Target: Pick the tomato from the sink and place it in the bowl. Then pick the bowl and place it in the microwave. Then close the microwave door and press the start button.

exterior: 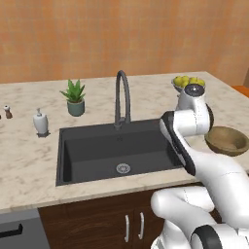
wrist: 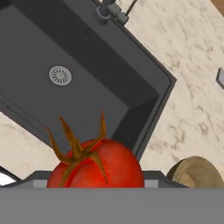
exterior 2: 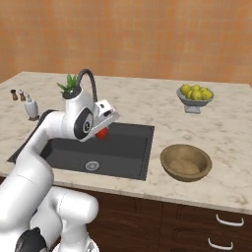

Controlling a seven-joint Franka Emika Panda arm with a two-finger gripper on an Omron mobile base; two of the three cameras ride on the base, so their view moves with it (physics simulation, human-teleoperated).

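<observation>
Tomato [wrist: 97,162], gripped in the claw [exterior 2: 102,129] and hanging above the right part of the sink [exterior 2: 125,162], has the bowl [exterior 2: 186,161] lying on the desk [exterior 2: 226,142] off to its right, past the rim.

Red tomato [wrist: 98,164] aloft over black sink [wrist: 65,83]; tan bowl [exterior 2: 186,162] upright.

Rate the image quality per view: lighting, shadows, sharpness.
Left base view: flat, even light, soft edges, sink interior dim. Right base view: slightly blurry, faint shadow inside the bowl. Hand view: tomato close, glossy, edges soft; drain reasonably crisp.
</observation>
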